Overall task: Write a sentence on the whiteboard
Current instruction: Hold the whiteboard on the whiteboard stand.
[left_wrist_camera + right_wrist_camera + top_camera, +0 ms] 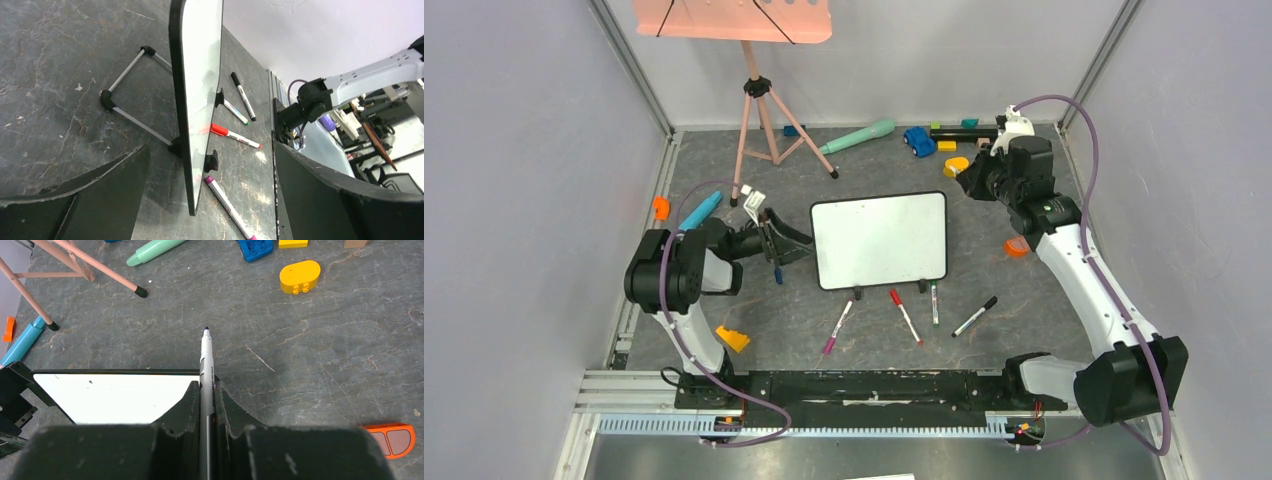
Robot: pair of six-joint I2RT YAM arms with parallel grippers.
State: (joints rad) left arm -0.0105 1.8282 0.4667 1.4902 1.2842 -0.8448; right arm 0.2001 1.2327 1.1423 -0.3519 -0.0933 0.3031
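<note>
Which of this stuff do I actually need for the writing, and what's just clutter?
Needed: whiteboard; marker gripped in the right end effector.
Lying about: red marker, black marker, blue toy, yellow block, music stand.

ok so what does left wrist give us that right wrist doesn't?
Left wrist only: four loose markers on the table in front of the board, red, magenta, green and black, plus the wire prop behind it.

Right wrist only: the held marker clamped in the right gripper, tip bare and pointing away; yellow block, blue block, pink tripod legs.

Both: the whiteboard, no writing visible. Left wrist sees it edge-on between the open left gripper's fingers; right wrist sees its top edge and face.
</note>
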